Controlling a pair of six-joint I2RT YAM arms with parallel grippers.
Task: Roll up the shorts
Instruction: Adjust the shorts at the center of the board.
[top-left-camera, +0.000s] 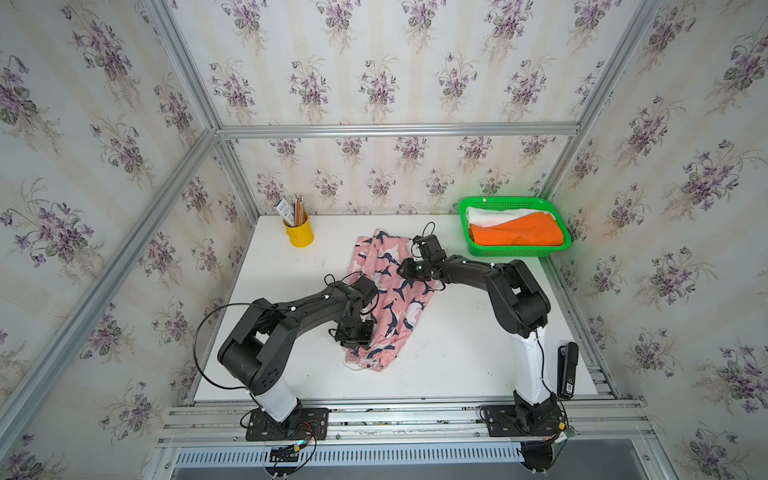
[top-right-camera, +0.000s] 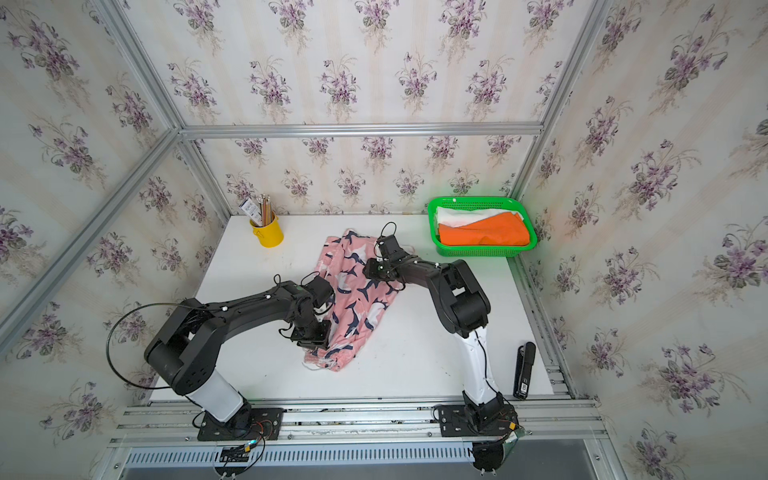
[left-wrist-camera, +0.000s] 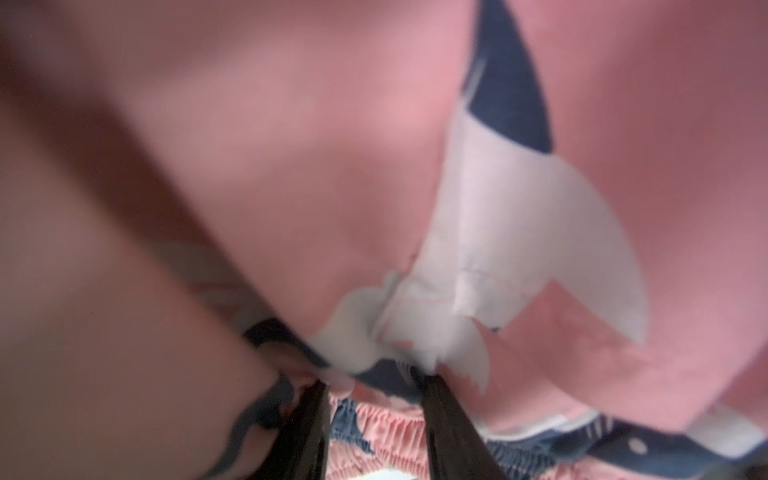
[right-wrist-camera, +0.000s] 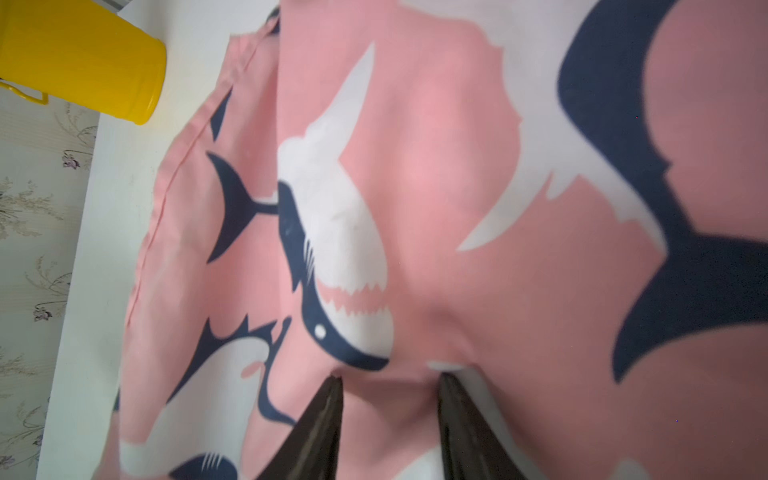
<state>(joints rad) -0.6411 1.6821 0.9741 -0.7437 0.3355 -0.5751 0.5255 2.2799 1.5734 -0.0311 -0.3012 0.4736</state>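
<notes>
Table (top-left-camera: 457, 353) read as a dial, 12 at the far wall. Pink cloth shorts (top-left-camera: 390, 299) with navy-and-white shark print lie rumpled at centre, long axis running 12 to 6, gathered waistband at the 6 end.

Left pincer (left-wrist-camera: 372, 382): over the shorts' 8 o'clock edge, near the waistband. Jaws apart, a fold of pink cloth against the tips. View blurred, so I cannot tell whether it is pinched.

Right pincer (right-wrist-camera: 390, 376): at the shorts' 1 o'clock side. Jaws partly spread, both tips pressing on the cloth with a low ridge between them.

Green plastic basket (top-left-camera: 511, 200) at 2 holds plain orange shorts (top-left-camera: 519, 232) over plain white shorts (top-left-camera: 494, 216). Yellow pencil cup (top-left-camera: 299, 235) at 11. Black stapler (top-left-camera: 567, 370) at 4.
</notes>
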